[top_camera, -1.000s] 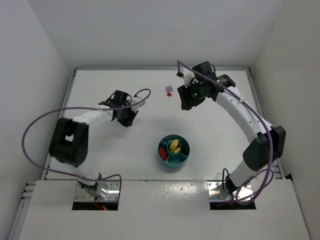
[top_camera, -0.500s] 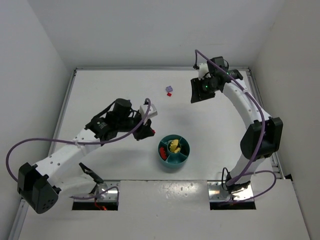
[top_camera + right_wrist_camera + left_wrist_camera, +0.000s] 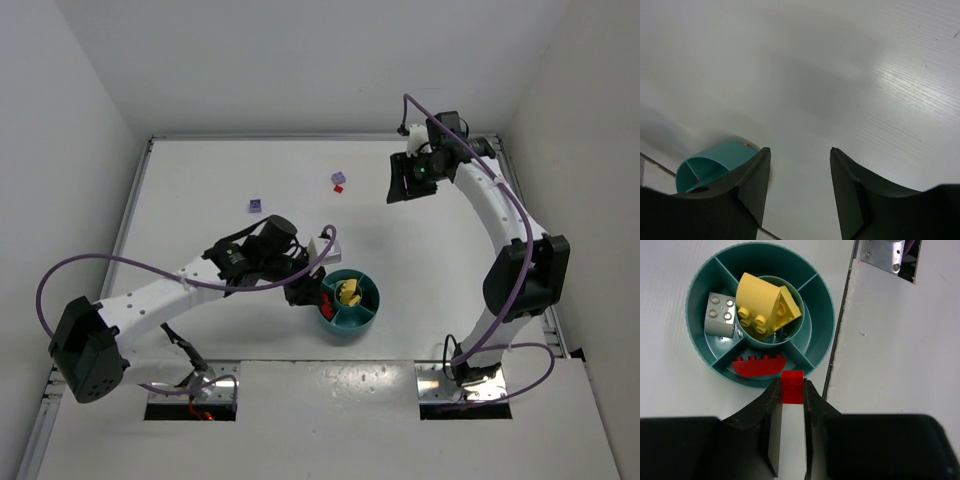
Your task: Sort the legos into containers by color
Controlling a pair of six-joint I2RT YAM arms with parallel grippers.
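On the table [image 3: 200, 190], the teal dish [image 3: 820, 300] sits near the front edge; right gripper [image 3: 800, 152], well apart, is half open and empty; left gripper [image 3: 791, 390] at the dish rim pinches a red lego [image 3: 791, 385]; yellow legos [image 3: 762, 305] lie in the centre well

Glossy plastic red brick [image 3: 791, 386]; ribbed plastic teal dish [image 3: 824, 299]; matt table [image 3: 900, 350].
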